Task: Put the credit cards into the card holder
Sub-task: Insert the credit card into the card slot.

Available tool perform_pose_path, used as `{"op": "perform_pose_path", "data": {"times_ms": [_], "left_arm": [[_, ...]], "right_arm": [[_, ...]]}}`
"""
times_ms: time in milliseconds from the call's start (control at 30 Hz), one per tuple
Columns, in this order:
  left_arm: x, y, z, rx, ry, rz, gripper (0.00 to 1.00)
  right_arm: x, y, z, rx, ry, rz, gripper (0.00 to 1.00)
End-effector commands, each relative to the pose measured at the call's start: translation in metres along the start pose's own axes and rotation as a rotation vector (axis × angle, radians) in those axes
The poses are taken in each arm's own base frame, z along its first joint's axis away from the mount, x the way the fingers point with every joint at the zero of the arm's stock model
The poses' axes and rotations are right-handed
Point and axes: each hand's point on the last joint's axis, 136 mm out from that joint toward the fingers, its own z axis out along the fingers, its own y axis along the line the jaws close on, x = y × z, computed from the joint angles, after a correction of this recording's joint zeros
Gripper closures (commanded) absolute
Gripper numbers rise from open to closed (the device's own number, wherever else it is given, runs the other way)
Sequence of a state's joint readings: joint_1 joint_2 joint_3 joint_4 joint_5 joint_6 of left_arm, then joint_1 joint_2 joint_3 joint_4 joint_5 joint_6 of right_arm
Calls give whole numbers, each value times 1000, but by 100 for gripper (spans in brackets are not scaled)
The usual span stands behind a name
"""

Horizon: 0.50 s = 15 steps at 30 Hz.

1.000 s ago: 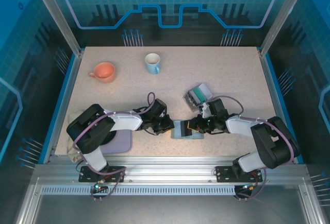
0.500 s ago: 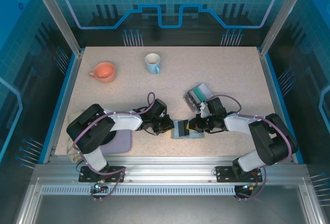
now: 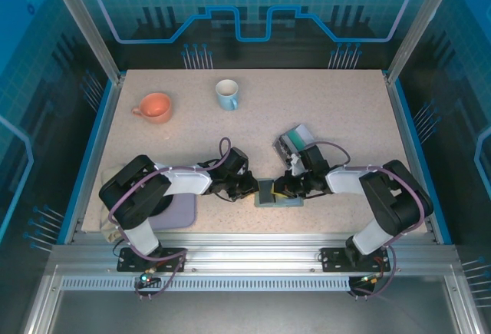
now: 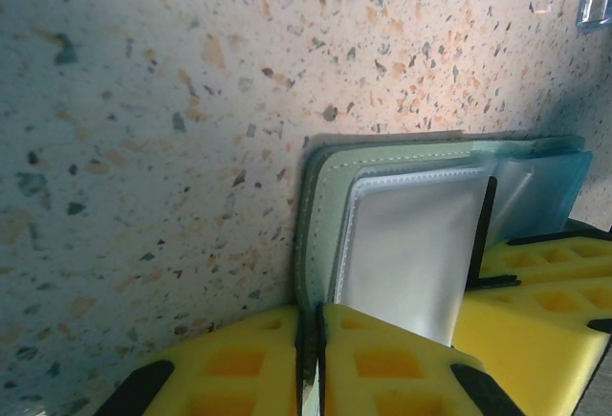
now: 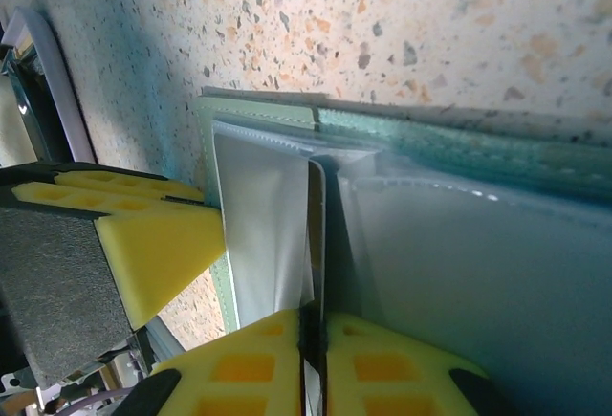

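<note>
The sage-green card holder (image 3: 285, 200) lies open on the table between both grippers. In the left wrist view, my left gripper (image 4: 311, 316) is shut on the card holder's (image 4: 323, 196) near edge, beside its white inner pocket (image 4: 411, 244). My right gripper (image 5: 314, 325) is shut on a dark credit card (image 5: 316, 234), held on edge with its far end at the mouth of a pocket. The card holder's green rim (image 5: 258, 108) runs behind the card. From above, the dark card (image 3: 266, 190) stands over the card holder's left half, between the left gripper (image 3: 249, 188) and the right gripper (image 3: 284, 188).
A small clear box (image 3: 295, 142) with more cards stands just behind the right gripper. At the back left are an orange mug (image 3: 154, 107) and a blue-and-white mug (image 3: 227, 94). A lavender mat (image 3: 182, 213) lies by the left arm's base.
The right gripper has moved a little to the left with the dark card, bringing it over the card holder's left half. The left gripper has held still.
</note>
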<state>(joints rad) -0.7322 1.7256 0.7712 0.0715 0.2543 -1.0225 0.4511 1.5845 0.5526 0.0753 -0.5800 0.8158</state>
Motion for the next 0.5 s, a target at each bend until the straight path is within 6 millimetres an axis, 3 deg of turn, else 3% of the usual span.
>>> {"op": "perform_pose_path", "data": {"times_ms": [0, 200, 467], "left_arm": [[8, 19, 5, -65, 11, -22, 87], [6, 21, -2, -82, -11, -13, 84], [2, 10, -18, -78, -42, 32, 74]], "right_arm": [[2, 10, 1, 7, 7, -24, 87], [-4, 8, -30, 86, -49, -58, 67], [-39, 13, -102, 314, -198, -210, 53]]}}
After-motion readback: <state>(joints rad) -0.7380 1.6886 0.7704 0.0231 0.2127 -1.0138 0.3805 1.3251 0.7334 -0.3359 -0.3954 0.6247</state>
